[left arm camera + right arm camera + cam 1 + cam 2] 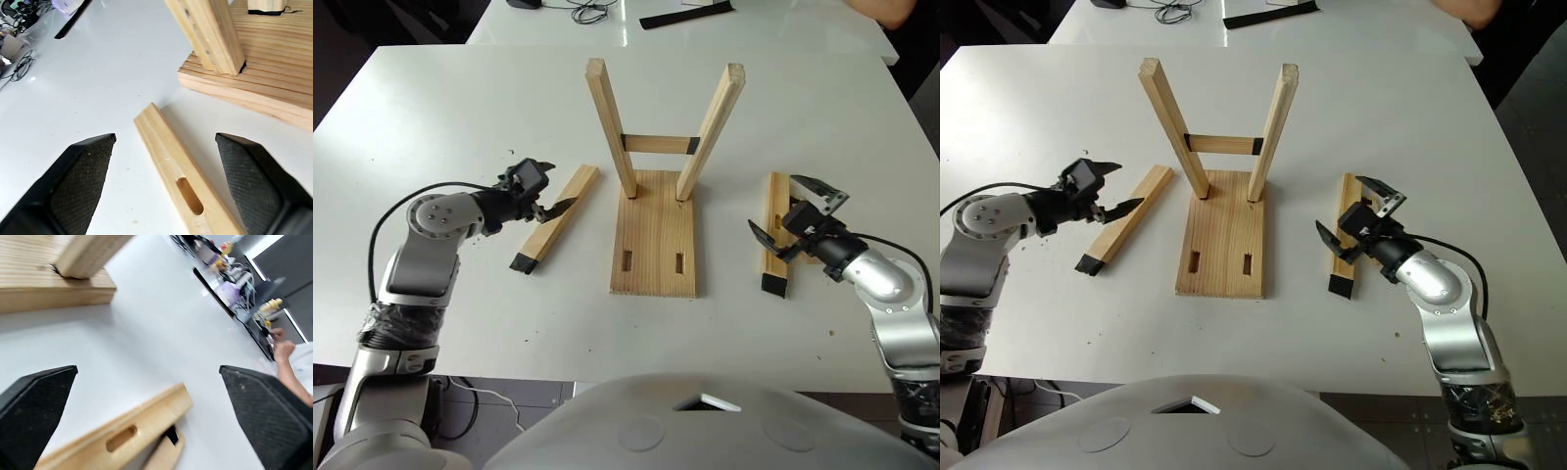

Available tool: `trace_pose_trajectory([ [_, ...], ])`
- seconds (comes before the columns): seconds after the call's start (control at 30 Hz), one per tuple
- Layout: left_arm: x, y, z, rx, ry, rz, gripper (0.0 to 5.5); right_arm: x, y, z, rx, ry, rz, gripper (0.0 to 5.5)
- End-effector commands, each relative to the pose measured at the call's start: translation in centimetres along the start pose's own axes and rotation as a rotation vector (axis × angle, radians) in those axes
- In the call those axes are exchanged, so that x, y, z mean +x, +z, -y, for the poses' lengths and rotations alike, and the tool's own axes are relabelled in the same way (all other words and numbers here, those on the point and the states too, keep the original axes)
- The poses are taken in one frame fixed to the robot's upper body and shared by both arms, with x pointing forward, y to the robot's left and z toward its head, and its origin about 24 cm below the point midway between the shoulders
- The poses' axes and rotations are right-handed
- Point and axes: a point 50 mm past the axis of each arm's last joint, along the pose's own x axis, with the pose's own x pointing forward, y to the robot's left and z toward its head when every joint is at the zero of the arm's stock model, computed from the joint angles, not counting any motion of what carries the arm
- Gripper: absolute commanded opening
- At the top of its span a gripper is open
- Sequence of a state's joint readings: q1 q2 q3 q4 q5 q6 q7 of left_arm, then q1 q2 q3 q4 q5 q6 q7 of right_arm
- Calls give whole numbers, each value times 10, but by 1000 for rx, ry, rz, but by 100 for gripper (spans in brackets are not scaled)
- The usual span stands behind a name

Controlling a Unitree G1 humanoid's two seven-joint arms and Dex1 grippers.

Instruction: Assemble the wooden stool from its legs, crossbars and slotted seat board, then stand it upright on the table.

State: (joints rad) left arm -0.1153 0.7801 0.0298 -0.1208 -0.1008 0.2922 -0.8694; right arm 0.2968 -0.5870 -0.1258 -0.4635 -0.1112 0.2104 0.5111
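The left gripper (558,184) is holding its fingers (83,181) wide apart, straddling a loose leg (558,215) lying on the table (460,98). The right gripper (775,203) is gaping likewise over another leg (774,240), perhaps two pieces side by side. Between them the seat board (654,245) is lying flat, carrying two upright legs (612,127) and a crossbar (656,144).

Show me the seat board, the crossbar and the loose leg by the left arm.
seat board (654,227), left eye view, bare middle of its top.
crossbar (658,144), left eye view, mid-span.
loose leg (578,186), left eye view, its far half.
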Motion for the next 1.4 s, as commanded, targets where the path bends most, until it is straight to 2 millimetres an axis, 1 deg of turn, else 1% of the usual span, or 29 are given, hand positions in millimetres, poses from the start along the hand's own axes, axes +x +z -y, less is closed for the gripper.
trace_pose_trajectory([
  [0.03,-17,-22,-7,-7,24,-162,380,-12,5,8,46,-82,-1,535],
  [0.1,-22,-27,-3,-117,-17,-205,380,-12,5,11,55,-114,-4,535],
  [0.17,-24,-28,2,-228,-67,-228,380,-11,5,9,63,-130,-9,535],
  [0.27,-21,-22,4,-313,-118,-230,380,-8,4,3,82,-140,-14,535],
  [0.37,-17,-16,6,-361,-142,-218,380,-4,2,-3,79,-138,-22,535],
  [0.43,-14,-16,7,-360,-149,-235,380,-3,0,-7,65,-129,-35,535],
  [0.57,-13,-26,16,-358,-174,-288,380,-1,-3,-9,43,-124,-51,535],
  [0.63,-14,-33,19,-337,-170,-316,380,-4,-7,-7,52,-137,-76,535],
  [0.73,-15,-35,20,-337,-154,-320,380,-13,-24,3,85,-179,-190,535],
  [0.8,-15,-33,18,-340,-143,-302,380,-24,-33,9,154,-221,-248,535],
  [0.87,-16,-28,16,-341,-137,-273,380,-34,-40,11,235,-262,-291,535],
  [0.9,-17,-26,15,-345,-129,-259,380,-36,-43,9,278,-272,-304,535],
  [1.03,-17,-16,10,-349,-102,-205,380,-39,-50,-13,461,-251,-353,535],
  [1.13,-17,-13,12,-349,-96,-190,380,-33,-48,-26,575,-216,-347,535],
  [1.23,-15,-11,10,-348,-84,-180,380,-30,-47,-30,610,-206,-347,535],
  [1.4,-11,-4,9,-340,-76,-158,380,-23,-54,-33,625,-207,-368,535],
])
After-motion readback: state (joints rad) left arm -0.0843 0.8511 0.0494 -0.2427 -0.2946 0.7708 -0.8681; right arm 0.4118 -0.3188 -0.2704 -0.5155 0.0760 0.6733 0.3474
